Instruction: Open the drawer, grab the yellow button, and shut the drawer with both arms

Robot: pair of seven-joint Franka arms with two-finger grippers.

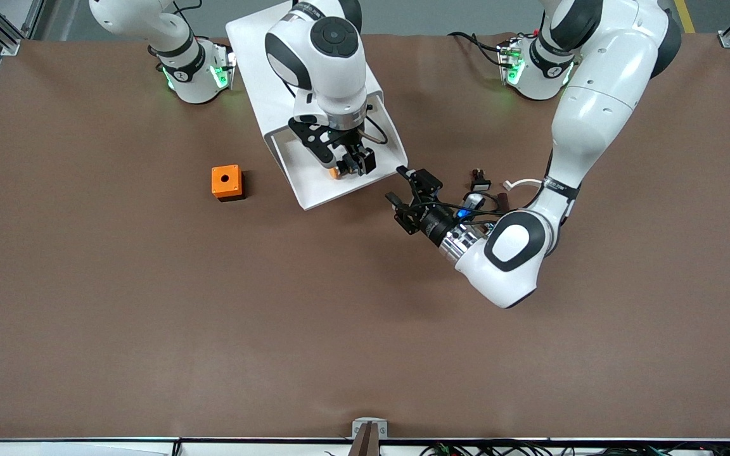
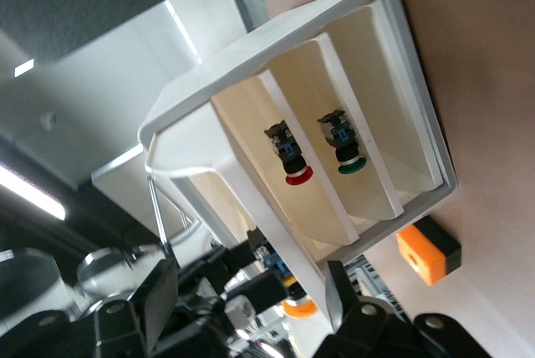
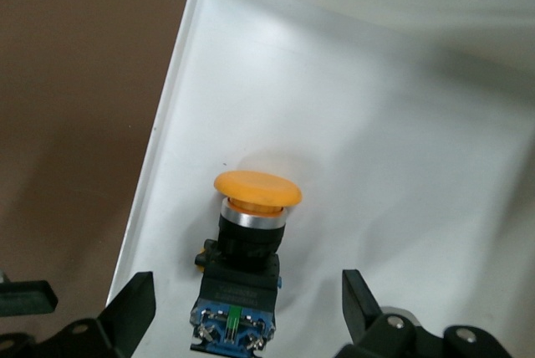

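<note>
The white cabinet (image 1: 263, 82) stands near the robots' bases. Its uppermost drawer (image 1: 314, 190) is pulled out toward the front camera. The button (image 1: 335, 171), with an orange cap and a black-and-blue body, lies in the drawer. My right gripper (image 1: 347, 166) is low in the drawer and open. In the right wrist view its fingers (image 3: 134, 308) stand either side of the button (image 3: 251, 232), apart from it. My left gripper (image 1: 401, 185) is open at the drawer's front corner toward the left arm's end. In the left wrist view the drawer's front edge (image 2: 288, 237) runs between its fingers (image 2: 338, 291).
An orange cube with a hole (image 1: 227, 182) sits on the table beside the drawer, toward the right arm's end; it also shows in the left wrist view (image 2: 428, 249). Lower drawers hold a red button (image 2: 294, 176) and a green button (image 2: 351, 166). Small parts (image 1: 480, 183) lie by the left forearm.
</note>
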